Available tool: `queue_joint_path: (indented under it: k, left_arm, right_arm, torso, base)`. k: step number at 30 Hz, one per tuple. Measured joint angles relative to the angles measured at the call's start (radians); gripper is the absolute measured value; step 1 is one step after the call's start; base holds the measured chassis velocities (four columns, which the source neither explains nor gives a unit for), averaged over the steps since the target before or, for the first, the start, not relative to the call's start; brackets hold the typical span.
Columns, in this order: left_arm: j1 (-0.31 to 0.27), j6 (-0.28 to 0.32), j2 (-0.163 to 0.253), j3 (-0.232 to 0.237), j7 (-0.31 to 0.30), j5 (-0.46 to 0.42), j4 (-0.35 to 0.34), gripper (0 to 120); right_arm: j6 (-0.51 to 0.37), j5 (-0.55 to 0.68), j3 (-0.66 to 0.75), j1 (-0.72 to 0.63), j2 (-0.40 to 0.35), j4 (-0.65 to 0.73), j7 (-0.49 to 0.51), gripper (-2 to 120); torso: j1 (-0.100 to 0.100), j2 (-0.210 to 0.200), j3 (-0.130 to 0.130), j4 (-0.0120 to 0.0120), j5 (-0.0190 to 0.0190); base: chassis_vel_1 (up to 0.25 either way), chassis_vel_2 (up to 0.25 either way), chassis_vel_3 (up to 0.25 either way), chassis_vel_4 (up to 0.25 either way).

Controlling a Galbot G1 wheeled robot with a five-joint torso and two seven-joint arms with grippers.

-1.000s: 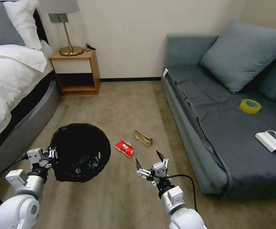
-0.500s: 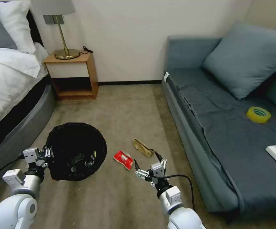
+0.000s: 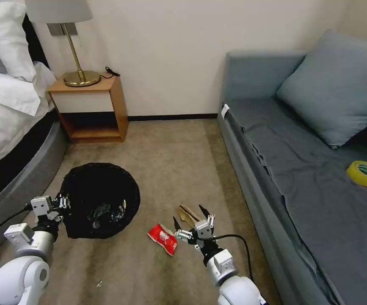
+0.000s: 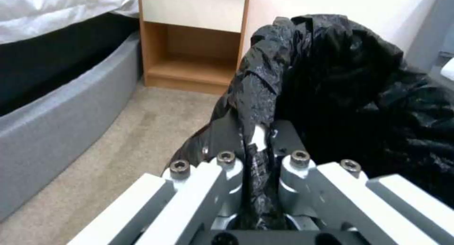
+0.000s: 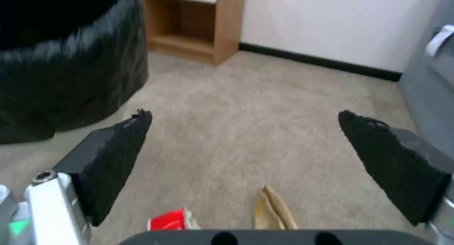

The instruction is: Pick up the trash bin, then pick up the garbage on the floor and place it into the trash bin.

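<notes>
Two grippers: left gripper [image 4: 258, 138] clamps the trash bin [image 3: 100, 199] rim; right gripper [image 5: 246, 138], spread wide, frames red packet [image 5: 171, 220] and tan paper [image 5: 273, 210] on bare carpet [image 5: 246, 96].

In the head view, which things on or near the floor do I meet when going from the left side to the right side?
Left gripper, shut on the bin's rim → trash bin → red-and-white packet → open right gripper, above the tan paper → sofa → yellow tape roll.
</notes>
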Motion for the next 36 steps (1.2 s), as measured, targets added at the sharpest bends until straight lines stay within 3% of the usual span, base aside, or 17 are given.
queue_joint_path:
  k: [11,15,23,28,36]
  left_arm:
    - [-0.003,-0.006,0.016,-0.024,0.013,0.012,0.025,4]
    - [-0.003,-0.007,0.026,-0.036,0.025,0.007,0.034,4]
    - [-0.009,-0.009,0.038,-0.050,0.039,-0.005,0.050,4]
    - [-0.012,-0.011,0.040,-0.060,0.045,-0.012,0.063,4]
    - [-0.012,-0.019,0.043,-0.081,0.059,-0.019,0.090,4]
  right_arm:
    - [-0.092,0.134,-0.118,0.186,-0.021,-0.132,-0.036,100]
    - [-0.276,0.353,-0.215,0.327,-0.025,-0.214,-0.036,100]
    - [-0.465,0.578,-0.295,0.462,0.028,-0.361,0.004,100]
    - [-0.523,0.646,-0.310,0.526,0.088,-0.475,0.022,100]
    - [-0.504,0.603,-0.292,0.570,0.131,-0.630,-0.005,100]
  torso:
    - [0.000,0.000,0.000,0.0003,-0.0001]
    - [0.000,0.000,0.000,0.0003,-0.0001]
    - [0.000,0.000,0.000,0.0002,0.0000]
    - [0.000,0.000,0.000,0.0003,-0.0001]
    - [0.000,0.000,0.000,0.0003,-0.0001]
  base:
    - [0.000,0.000,0.000,0.000]
    - [0.000,0.000,0.000,0.000]
    - [0.000,0.000,0.000,0.000]
    - [0.000,0.000,0.000,0.000]
    - [0.000,0.000,0.000,0.000]
